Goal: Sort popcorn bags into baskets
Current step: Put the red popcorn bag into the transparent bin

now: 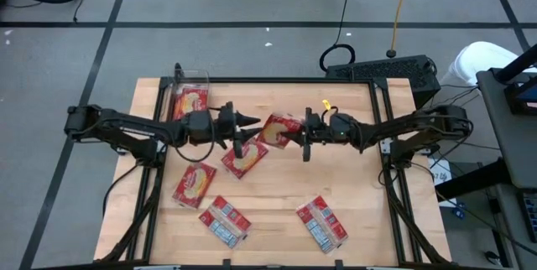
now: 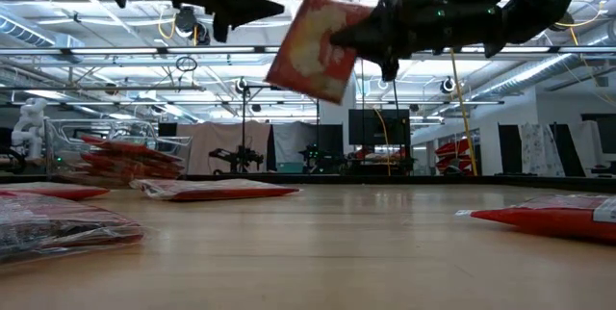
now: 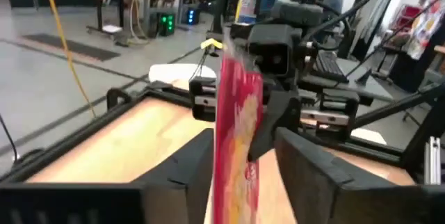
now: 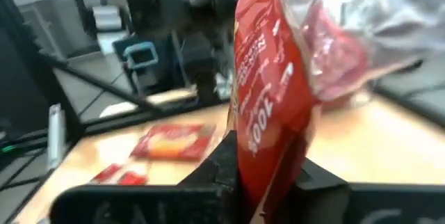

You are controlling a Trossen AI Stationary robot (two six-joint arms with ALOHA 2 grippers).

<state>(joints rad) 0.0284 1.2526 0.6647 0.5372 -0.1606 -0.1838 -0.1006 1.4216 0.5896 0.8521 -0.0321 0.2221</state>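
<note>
Looking down from the high view, we see a popcorn bag (image 1: 280, 129) hanging mid-table between the left gripper (image 1: 248, 122) and right gripper (image 1: 304, 135), so we judge the handover goes best if the right backs away only once the left's pinch is firm. The low view alone shows the bag (image 2: 313, 48) well above the table (image 2: 385, 243), with the basket (image 2: 106, 151) holding packets far off. The left wrist view shows its fingers (image 3: 191, 165) parted around the bag (image 3: 236, 140), while the right wrist view shows fingers (image 4: 222, 165) clamped on its edge (image 4: 268, 106).
</note>
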